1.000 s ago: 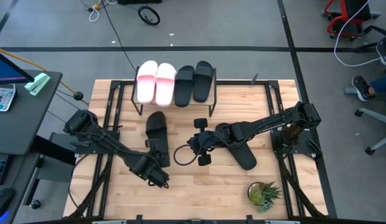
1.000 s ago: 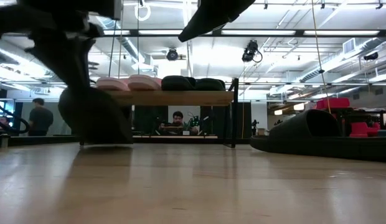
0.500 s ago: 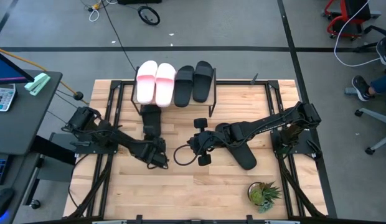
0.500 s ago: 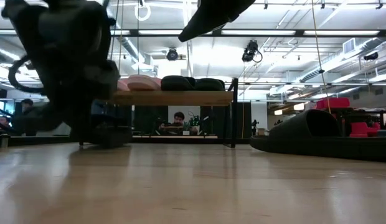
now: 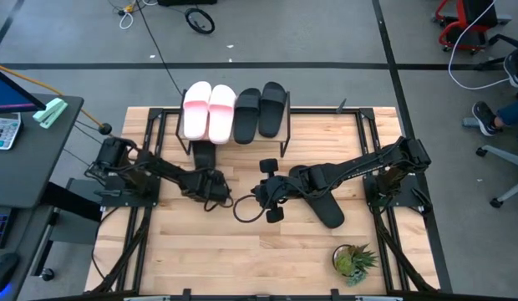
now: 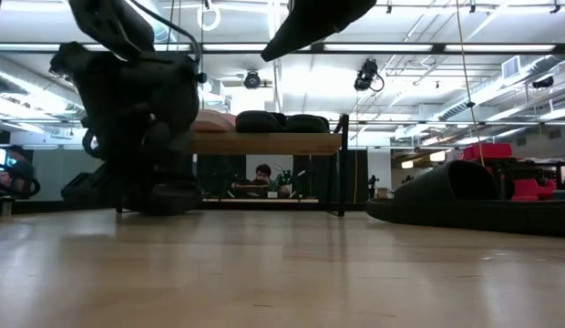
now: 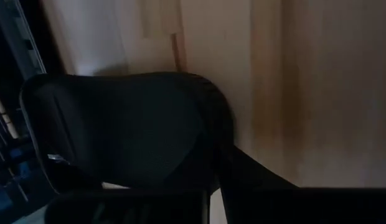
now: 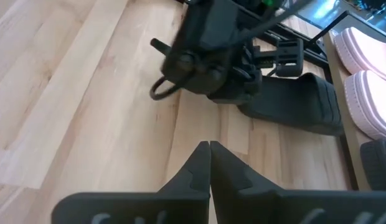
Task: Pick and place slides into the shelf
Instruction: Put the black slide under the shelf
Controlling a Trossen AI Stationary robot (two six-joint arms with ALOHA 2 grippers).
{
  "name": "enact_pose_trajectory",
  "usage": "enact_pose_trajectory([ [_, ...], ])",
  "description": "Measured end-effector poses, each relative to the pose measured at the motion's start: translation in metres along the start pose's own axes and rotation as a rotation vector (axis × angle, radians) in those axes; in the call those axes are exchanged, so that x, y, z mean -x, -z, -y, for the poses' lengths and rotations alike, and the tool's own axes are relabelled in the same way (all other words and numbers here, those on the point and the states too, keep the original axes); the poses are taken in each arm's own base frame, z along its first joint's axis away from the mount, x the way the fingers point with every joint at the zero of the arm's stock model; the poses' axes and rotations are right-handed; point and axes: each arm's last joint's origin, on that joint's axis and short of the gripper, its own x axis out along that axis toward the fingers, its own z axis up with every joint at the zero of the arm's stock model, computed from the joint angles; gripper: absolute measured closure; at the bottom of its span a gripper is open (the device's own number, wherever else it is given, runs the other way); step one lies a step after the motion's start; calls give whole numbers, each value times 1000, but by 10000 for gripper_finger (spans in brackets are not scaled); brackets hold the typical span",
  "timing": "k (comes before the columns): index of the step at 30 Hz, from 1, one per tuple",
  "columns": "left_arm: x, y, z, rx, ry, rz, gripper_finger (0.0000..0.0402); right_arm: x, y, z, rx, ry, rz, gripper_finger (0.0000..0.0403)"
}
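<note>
Two pale pink slides (image 5: pixel 209 110) and two black slides (image 5: pixel 261 110) lie on the shelf's plank top (image 6: pixel 264 143) at the table's far side. My left gripper (image 5: pixel 210 186) is shut on a third black slide (image 5: pixel 204 155), whose far end lies under the shelf; the slide takes up the left and middle of the left wrist view (image 7: pixel 118 130). A fourth black slide (image 5: pixel 324 207) lies flat on the table under my right arm. My right gripper (image 5: pixel 261 194) hangs shut and empty at mid-table, its fingertips together (image 8: pixel 209 146). My left gripper holds the black slide by its near end (image 8: pixel 252 102), coming from the near side and slanting down. The gripper's body hides the fingers on the slide. The slide lies low at the table top, pointing at the far edge, its far end under the shelf's plank.
A small potted plant (image 5: pixel 353 261) stands near the front right corner. The shelf's thin black legs (image 5: pixel 284 149) stand beside the slide's path. A black cable loop (image 5: pixel 245 209) hangs by my right gripper. People and chairs show in the room behind.
My left gripper has gone toward the table's far edge and the shelf, taking the black slide along. The slide has moved from open table into the space under the shelf's plank, so only its near part shows from above.
</note>
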Motion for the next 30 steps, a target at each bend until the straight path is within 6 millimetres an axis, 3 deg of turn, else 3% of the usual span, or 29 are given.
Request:
enact_pose_trajectory([
  [7,-16,1,-17,68,32,-67,373,0,0,0,-6,0,0,398],
  [16,-17,2,-17,84,59,-77,344,0,0,0,-8,0,0,398],
  [22,-13,2,-12,-120,49,-56,306,0,0,0,-7,0,0,398],
  [27,-12,2,-11,-198,38,-51,375,0,0,0,-7,0,0,398],
  [30,-11,2,-12,-210,14,-58,384,0,0,0,-6,0,0,398],
])
